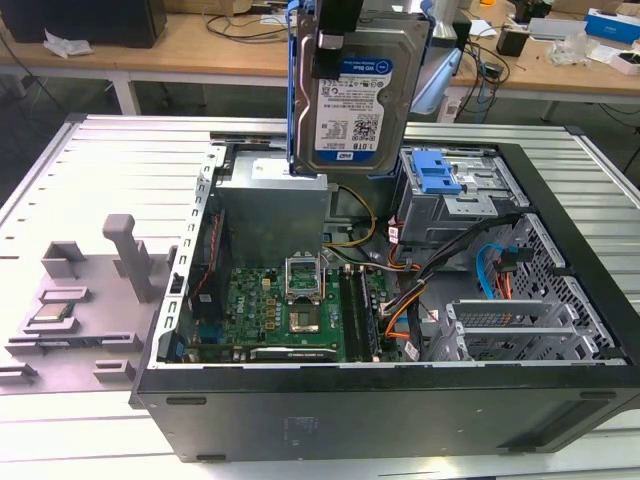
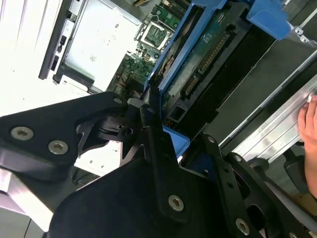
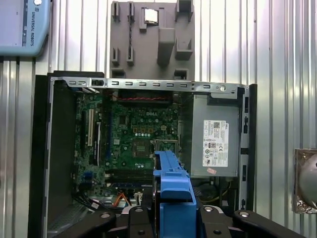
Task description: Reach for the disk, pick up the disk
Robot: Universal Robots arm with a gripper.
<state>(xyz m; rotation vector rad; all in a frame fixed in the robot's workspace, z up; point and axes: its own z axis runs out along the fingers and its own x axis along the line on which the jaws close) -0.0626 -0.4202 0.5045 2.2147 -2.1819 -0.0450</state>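
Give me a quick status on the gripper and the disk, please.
Gripper shut on the disk. Disk held upright, lifted above the open computer case. Nothing touching it; power supply sits just below.

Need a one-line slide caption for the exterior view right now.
Gripper holds the disk upright, lifted above the open computer case.

The pincer [image 2: 148, 124] is matte black, built of broad angular links joined by round silver screws [image 2: 175, 202].
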